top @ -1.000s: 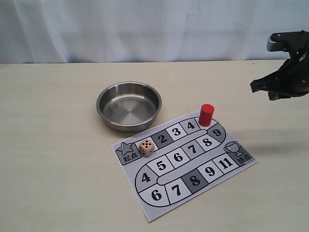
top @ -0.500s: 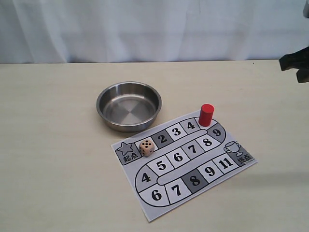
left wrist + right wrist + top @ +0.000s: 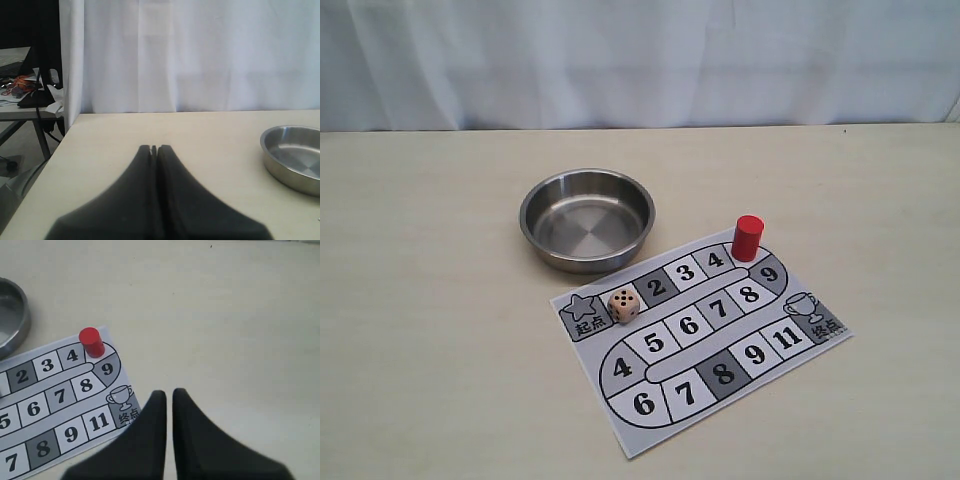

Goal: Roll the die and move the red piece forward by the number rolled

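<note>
The left gripper (image 3: 154, 147) is fully closed: its two black fingers press together along their whole length, with nothing between them. It hangs over a bare stretch of the pale table (image 3: 200, 135) and touches none of the objects there. The steel bowl (image 3: 295, 157) sits off to one side of it, well apart.

The right gripper (image 3: 169, 391) is all but closed. Only a narrow slit runs between its fingers, and the slit is empty. In the right wrist view its tips lie just beside the corner of the game board (image 3: 60, 395) that carries the trophy square. They do not touch the table; they are held well above it. Neither gripper shows in the exterior view.

The red piece (image 3: 92, 342) stands upright on the board's curved corner square, just past the 4 and next to the 9, well apart from the right gripper.

In the exterior view the board (image 3: 700, 340) lies flat and turned at an angle on the table (image 3: 420, 300). The red piece (image 3: 748, 238) is at its far right corner. The die (image 3: 624, 305) rests on the square just beside the star square, at the board's left end, with black pips on its top face. The bowl (image 3: 587, 219) stands just behind the board, near the die.
</note>
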Robot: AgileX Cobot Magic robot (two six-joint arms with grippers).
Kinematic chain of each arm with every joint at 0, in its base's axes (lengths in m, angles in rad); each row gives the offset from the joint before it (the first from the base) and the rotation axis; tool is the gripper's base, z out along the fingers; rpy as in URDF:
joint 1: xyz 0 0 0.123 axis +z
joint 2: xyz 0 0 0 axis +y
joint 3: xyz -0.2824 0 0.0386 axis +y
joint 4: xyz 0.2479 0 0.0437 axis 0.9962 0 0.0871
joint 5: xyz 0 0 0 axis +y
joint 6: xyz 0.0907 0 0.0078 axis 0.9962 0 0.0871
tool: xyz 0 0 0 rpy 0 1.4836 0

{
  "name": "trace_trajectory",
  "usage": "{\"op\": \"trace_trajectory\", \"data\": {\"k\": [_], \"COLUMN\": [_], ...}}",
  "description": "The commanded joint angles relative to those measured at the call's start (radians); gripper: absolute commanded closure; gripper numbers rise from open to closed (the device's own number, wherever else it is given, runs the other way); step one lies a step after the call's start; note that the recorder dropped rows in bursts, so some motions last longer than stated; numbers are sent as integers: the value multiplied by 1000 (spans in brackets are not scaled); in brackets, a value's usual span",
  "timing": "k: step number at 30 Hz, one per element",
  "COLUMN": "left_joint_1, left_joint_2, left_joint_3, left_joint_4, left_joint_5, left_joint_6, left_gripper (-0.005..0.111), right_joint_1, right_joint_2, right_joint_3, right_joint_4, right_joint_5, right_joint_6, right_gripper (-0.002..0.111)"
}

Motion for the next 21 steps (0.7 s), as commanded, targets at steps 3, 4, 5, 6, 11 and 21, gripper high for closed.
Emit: {"op": "trace_trajectory", "data": {"k": [3,4,5,6,11,21], "left_joint_1": [0,0,0,0,0,0], "left_joint_2": [-1,-1,-1,-1,-1,-1], "left_joint_3": [-5,-5,-5,-5,-5,-5], "left_joint_4": [-2,-2,-2,-2,-2,-2], "left_joint_5": [-12,-12,-12,-12,-12,-11], "left_joint_6": [-2,-2,-2,-2,-2,-2], "left_gripper": [107,107,107,107,107,107], "right_joint_1": [-5,-5,-5,-5,-5,-3], "right_joint_2": [-268,-303,-355,-390,-631,-903], "right_joint_3": [81,89,101,109,167,300], "right_joint_4": [6,6,6,6,35,34], "right_joint_5": [5,5,5,5,29,38], "right_joint_6": [2,2,2,2,2,3], "right_gripper": [104,104,104,104,104,104]}}
